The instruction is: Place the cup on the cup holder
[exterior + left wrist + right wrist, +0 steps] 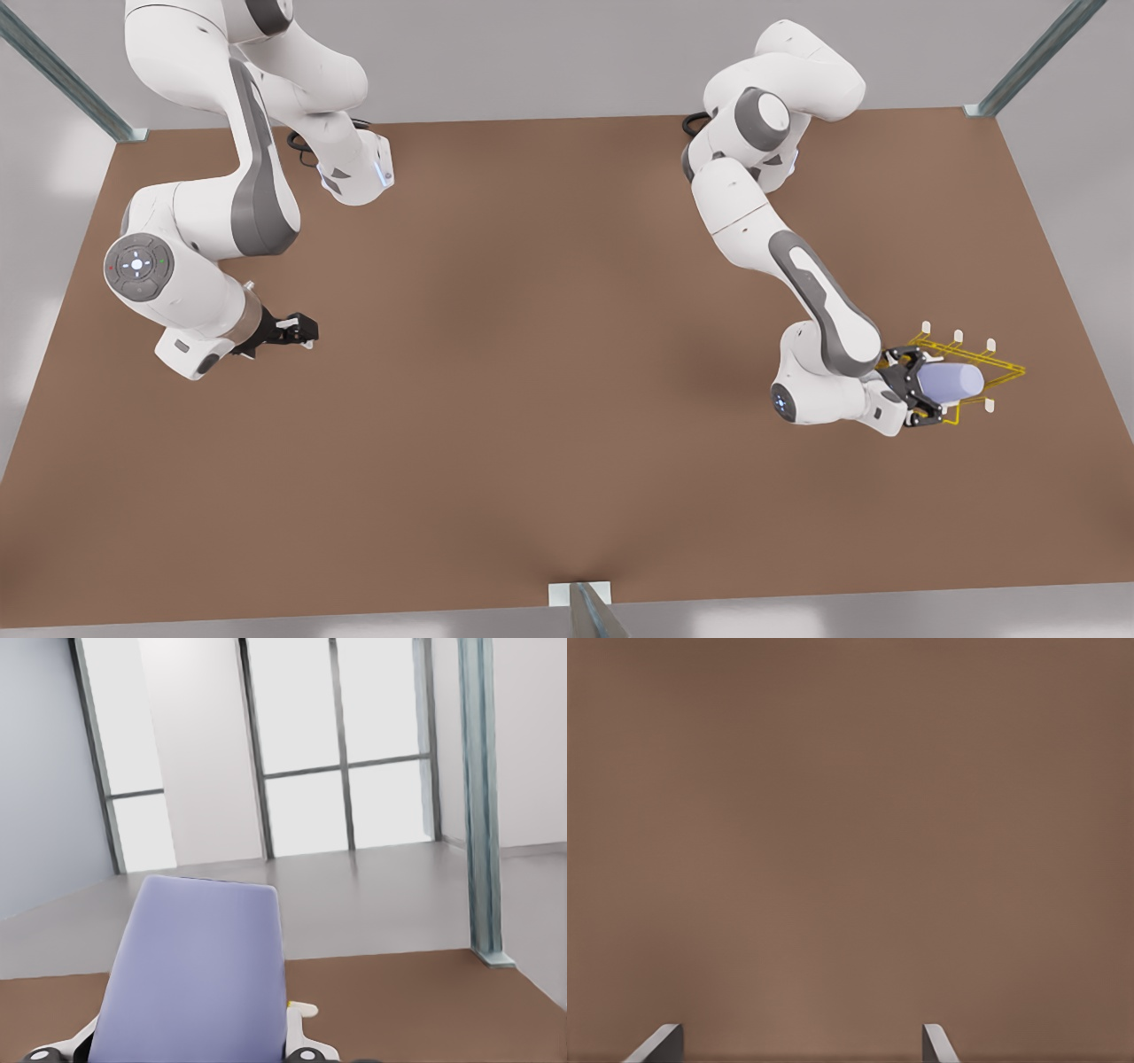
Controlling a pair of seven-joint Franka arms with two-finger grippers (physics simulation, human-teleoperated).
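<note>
The cup, lavender-blue, lies on its side over the yellow cup holder at the front view's right, where we see the left gripper clamped around it above the brown table. At the front view's left, the right gripper waits over bare tabletop, fingers spread apart.

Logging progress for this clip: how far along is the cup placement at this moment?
Done: the cup is picked up, lying sideways in the left gripper at the front view's right. In hand: it is held over the yellow cup holder, among its white-tipped pegs. Left: seating the cup and letting go; whether it already rests on a peg is unclear. The right gripper waits open above the table.
</note>
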